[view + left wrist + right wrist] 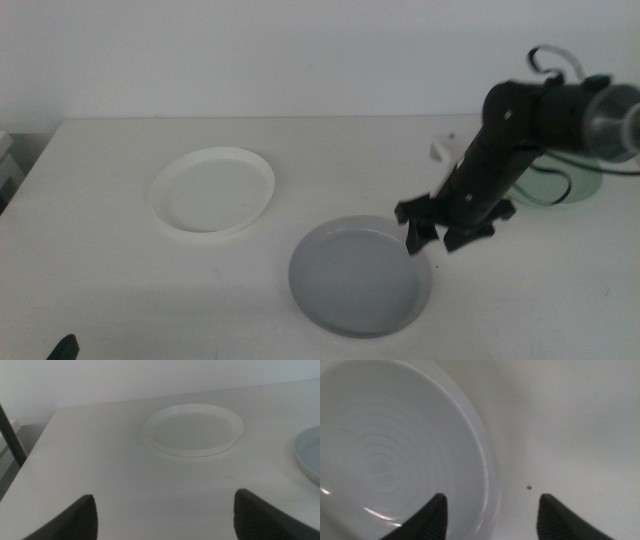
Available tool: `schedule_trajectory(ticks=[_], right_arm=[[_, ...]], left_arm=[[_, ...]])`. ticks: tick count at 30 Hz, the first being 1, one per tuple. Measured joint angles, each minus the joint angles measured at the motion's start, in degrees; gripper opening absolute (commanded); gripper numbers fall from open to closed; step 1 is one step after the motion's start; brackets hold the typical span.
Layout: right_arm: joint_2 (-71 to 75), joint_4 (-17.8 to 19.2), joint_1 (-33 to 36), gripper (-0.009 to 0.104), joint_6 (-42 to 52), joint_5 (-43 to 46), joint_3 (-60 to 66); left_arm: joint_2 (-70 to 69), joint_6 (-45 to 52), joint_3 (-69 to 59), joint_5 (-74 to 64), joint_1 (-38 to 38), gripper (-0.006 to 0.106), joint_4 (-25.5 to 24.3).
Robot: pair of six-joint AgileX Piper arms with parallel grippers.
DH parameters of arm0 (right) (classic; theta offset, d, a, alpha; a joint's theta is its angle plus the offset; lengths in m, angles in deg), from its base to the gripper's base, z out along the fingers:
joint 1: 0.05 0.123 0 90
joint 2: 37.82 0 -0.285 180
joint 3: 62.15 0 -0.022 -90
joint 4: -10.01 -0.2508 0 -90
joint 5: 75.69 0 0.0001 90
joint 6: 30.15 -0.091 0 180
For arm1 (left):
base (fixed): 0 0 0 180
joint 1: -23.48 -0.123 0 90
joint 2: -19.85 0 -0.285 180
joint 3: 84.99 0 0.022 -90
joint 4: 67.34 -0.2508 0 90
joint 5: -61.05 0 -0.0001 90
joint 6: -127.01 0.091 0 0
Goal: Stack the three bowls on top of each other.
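When read from the left side of the bench (120, 280), first the left end effector (165, 515): waiting raised above the bench at the near edge, with only a dark tip visible in the middle view. Jaws spread wide apart in its wrist view, with nothing between them except bare bench.

Next, further back and to the right of it, the white bowl (213, 190): flat on the bench, upright, low rim all around, well apart from the left end effector. Inside, only its own smooth white floor visible.

Then, nearer to the camera and to the right, the grey bowl (355, 275): also flat on the bench, apart from the white bowl, not touching it. Inside, faint concentric rings and some small glints of light in the right wrist view.

At the far-right part of the grey rim, the right end effector (432, 235): reaching in from the right, pointing down. Jaws open and placed on both sides of the rim, one above the inside of the bowl, one above the bench outside. Nothing gripped; contact with the rim impossible to tell. Just beside the outer jaw, a tiny brown speck (529, 487) on the bench.

On the arm, a small white part (445, 150), too small to identify.

Last, at the far right, the pale mint green bowl (585, 188): on the bench, mostly hidden behind the right arm, contents not visible.
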State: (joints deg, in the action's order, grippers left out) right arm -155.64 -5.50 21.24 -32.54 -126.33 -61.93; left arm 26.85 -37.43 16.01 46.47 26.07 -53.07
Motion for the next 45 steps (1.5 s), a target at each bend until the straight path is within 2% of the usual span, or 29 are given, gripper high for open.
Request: schedule_trajectory(ticks=[5,11,20,26,35,45], right_arm=[[9.0,1.4,-2.2,0.053,-0.1,-0.5,-1.3],[14.1,4.8,-10.0,0.053,-0.1,-4.4,-6.1],[10.3,7.9,-25.2,0.053,0.1,-6.4,-12.4],[1.3,8.4,-31.0,0.053,1.3,-5.1,-19.4],[-13.9,9.6,-33.5,0.053,2.4,-3.9,-32.5],[-24.0,9.7,-33.5,0.049,3.8,-2.3,-37.0]], left_arm=[[0.0,0.0,0.0,0.0,0.0,0.105,0.0],[0.0,0.0,0.0,0.0,0.0,0.105,0.0],[0.0,0.0,0.0,0.0,0.0,0.105,0.0],[0.0,0.0,0.0,0.0,0.0,0.105,0.0],[0.0,0.0,0.0,0.0,0.0,0.105,0.0],[0.0,0.0,0.0,0.0,0.0,0.105,0.0]])
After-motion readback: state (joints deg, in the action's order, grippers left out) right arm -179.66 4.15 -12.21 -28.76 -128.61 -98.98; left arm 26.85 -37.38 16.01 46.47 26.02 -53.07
